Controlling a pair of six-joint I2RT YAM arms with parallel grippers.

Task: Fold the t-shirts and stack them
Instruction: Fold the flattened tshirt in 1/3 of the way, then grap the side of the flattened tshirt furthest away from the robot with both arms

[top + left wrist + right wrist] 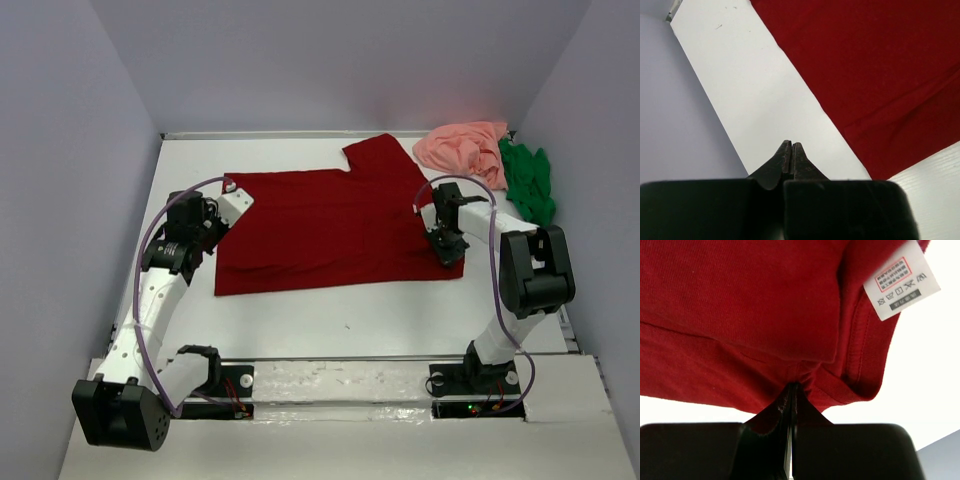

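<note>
– Jaws on the right gripper [792, 390] are pinched shut on a fold of the dark red shirt [330, 225], right at its right-hand edge, close to the white care label [901, 281]. Laying that side out flat and about to let go of it, maybe?

– Yeah, that's my read too. The red shirt lies spread flat on the table [330, 320], so straightening out the right edge makes sense as a first step.

– And the left gripper [791, 150]? Its jaws are closed too, but on nothing. Just bare table under it, right beside the red shirt's left edge.

– Guessing it's there to take that side, or pin it so the cloth doesn't slide. It'd have to open up first.

– Pink shirt [465, 148] and green shirt [527, 178] are crumpled together past the red shirt's far right corner, pink touching green.

– Out of the way until it's their turn, I think. Nothing's folded or stacked yet, so early days.
</note>
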